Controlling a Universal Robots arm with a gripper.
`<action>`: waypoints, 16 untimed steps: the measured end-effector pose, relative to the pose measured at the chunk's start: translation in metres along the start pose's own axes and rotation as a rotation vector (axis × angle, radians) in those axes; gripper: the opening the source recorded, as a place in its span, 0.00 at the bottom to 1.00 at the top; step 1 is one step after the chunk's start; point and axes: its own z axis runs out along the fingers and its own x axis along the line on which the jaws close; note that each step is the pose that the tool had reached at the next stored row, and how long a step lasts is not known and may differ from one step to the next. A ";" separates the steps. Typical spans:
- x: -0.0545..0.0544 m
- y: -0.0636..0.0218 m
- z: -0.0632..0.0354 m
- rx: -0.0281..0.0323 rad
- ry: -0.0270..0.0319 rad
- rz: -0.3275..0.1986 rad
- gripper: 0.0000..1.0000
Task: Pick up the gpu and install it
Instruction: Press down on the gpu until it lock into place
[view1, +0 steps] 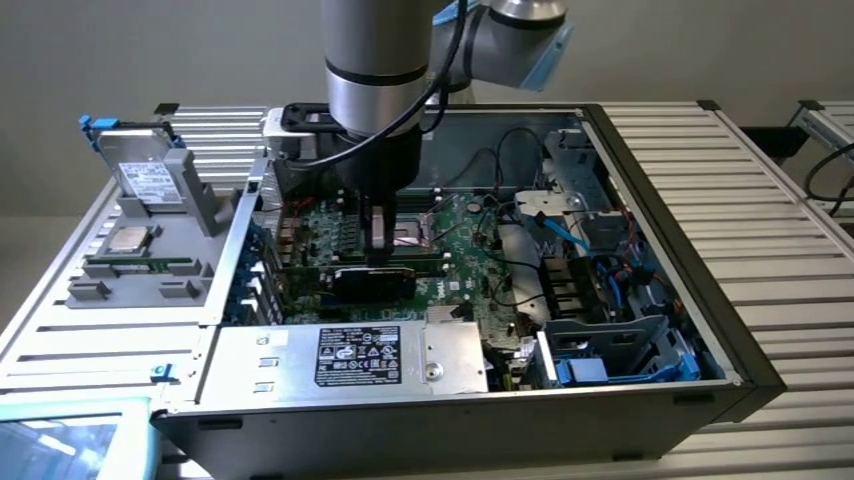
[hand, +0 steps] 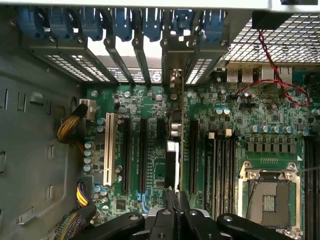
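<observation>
One thin card, the gpu (view1: 370, 283), stands on edge over the green motherboard (view1: 454, 262) inside the open computer case (view1: 694, 290), and I judge it light, stiff and fragile, best pinched along its top edge, away from the gold contacts. Moving right across the exterior view, my arm (view1: 378, 60) drops almost straight down into the case. Its gripper (view1: 383, 250) is clamped shut on that upper edge, and the wrist view shows the card edge-on (hand: 172, 165) among the long black slots (hand: 143, 155).
</observation>
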 end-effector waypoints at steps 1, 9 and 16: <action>0.000 -0.0038 0.0001 -0.0001 0.0001 0.000 0.12; 0.000 -0.0054 0.0082 0.0000 -0.0001 0.000 0.12; 0.000 -0.0056 0.0121 0.0000 -0.0003 0.000 0.12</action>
